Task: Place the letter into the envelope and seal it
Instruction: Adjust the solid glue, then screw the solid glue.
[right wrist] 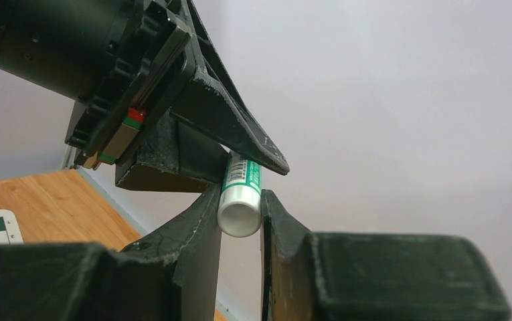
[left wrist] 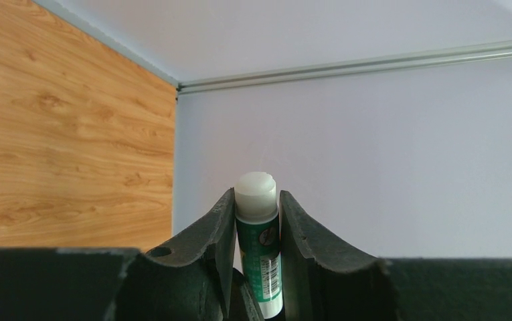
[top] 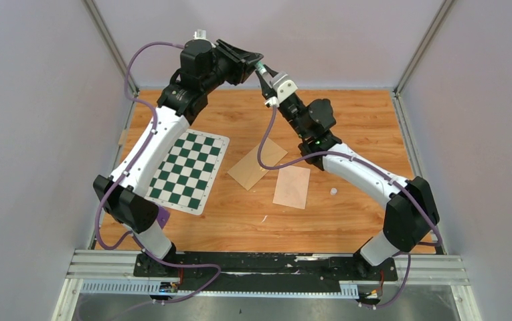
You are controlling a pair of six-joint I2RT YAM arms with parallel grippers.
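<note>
1. Both grippers hold one glue stick up high. The left gripper pinches its green part and the right gripper pinches its white end.
2. The letter lies on the table by the envelope.
3. I think this is cap-pulling time, so next pull straight apart.

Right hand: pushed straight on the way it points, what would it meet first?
The right hand grips the glue stick; straight beyond, it would likely hit the left hand, which also holds the stick, though depth is unclear.
</note>
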